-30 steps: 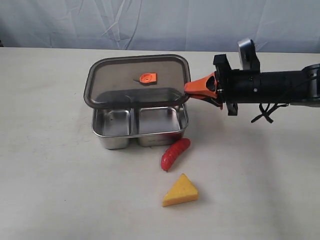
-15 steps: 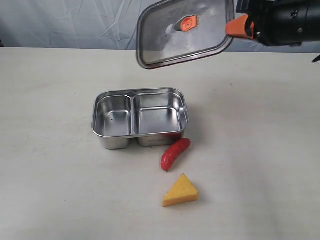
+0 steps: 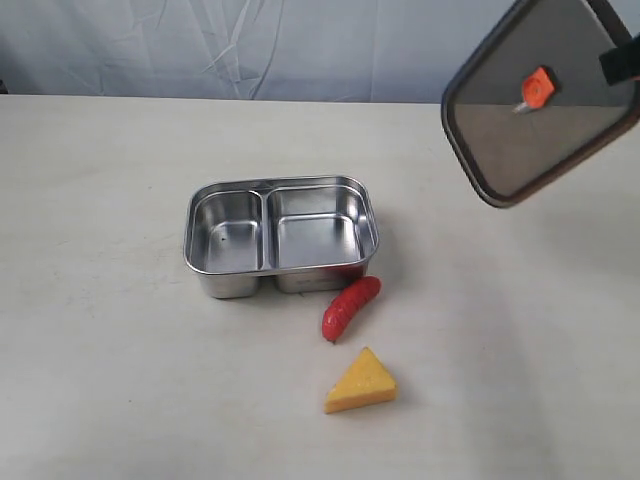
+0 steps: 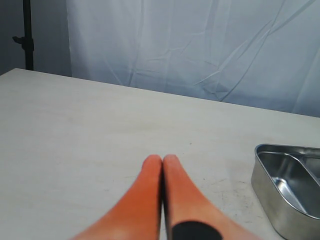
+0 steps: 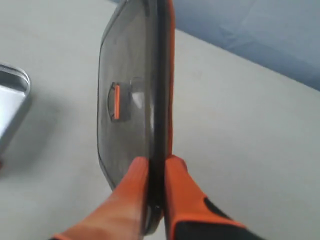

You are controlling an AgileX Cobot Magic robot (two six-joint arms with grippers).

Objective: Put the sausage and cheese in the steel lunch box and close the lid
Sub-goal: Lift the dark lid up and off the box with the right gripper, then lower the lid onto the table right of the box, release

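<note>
Two foods, sausage [image 3: 350,306] and cheese [image 3: 362,383], lie by the open lunch box [image 3: 280,183]; your right pincer [image 5: 156,165] clamps the lid [image 3: 520,140] aloft, left pincer [image 4: 162,159] pressed together; lay it flat, well clear.

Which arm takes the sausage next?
Left, likely. Left jaws are shut and empty, away from the box; right jaws clamp the lid aloft. The sausage lies free beside the box.
</note>
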